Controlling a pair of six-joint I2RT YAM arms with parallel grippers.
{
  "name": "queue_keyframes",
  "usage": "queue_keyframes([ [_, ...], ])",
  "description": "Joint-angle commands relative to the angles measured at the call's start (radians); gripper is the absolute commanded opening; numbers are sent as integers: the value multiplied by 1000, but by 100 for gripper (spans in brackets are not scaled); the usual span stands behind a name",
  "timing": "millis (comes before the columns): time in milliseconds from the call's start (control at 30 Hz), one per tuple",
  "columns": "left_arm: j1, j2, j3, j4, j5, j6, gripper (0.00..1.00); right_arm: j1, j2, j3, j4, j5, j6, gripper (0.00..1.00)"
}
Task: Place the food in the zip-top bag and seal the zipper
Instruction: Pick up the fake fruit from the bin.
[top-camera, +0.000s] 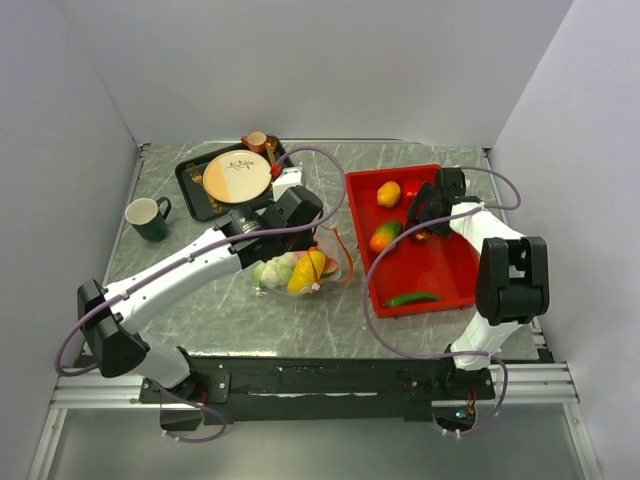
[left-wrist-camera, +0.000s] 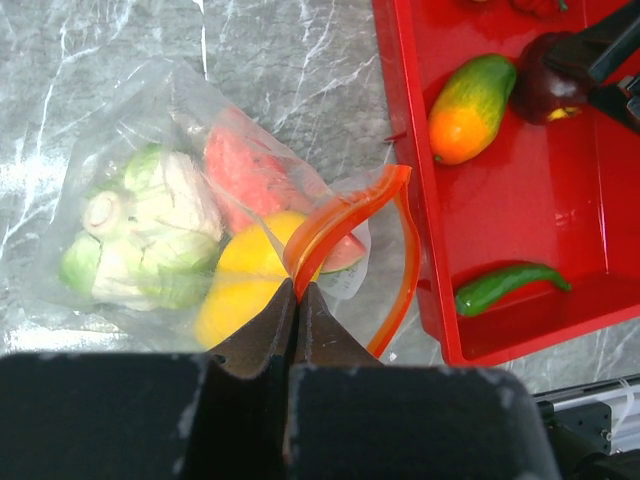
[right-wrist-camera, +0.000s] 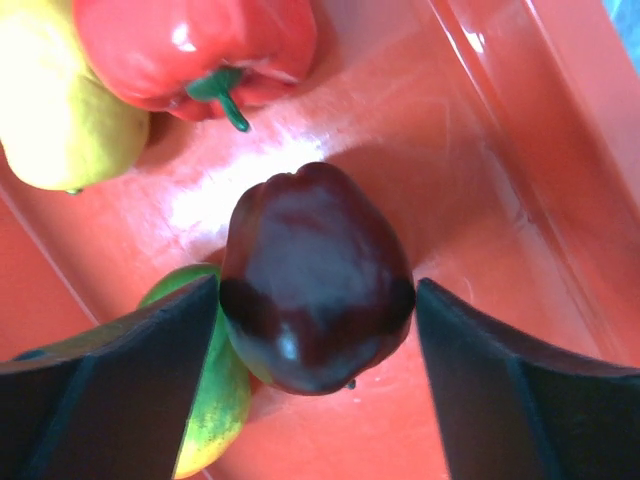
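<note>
pinching zipper (left-wrist-camera: 340, 215) in clenched left gripper (left-wrist-camera: 296, 290) to hold zip-top bag (left-wrist-camera: 120, 120) mouth open beside red tray (left-wrist-camera: 520, 220); cauliflower (left-wrist-camera: 150, 235), yellow mango (left-wrist-camera: 245, 275) already inside; right gripper (right-wrist-camera: 316, 300) straddles dark purple fruit (right-wrist-camera: 310, 260) in tray, fingers (right-wrist-camera: 150, 380) at both flanks, firm grip unclear

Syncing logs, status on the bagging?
Left gripper shut on zipper of part-filled bag. Right gripper open, astride dark purple fruit in red tray. Nothing seen blocking.
</note>
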Motion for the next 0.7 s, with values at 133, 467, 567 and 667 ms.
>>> queue_keyframes([
  [133,9,-46,-8,47,24,18,2,-13,-43,-3,41,-31,-10,56],
  [467,9,-69,-34,71,38,21,1,-10,-228,-79,47,-17,-21,28],
  [567,10,-72,-38,76,47,18,1,-10,-388,-125,45,-47,-25,28],
  [667,10,-66,-35,82,55,24,1,-4,-509,-162,31,-185,-18,28],
])
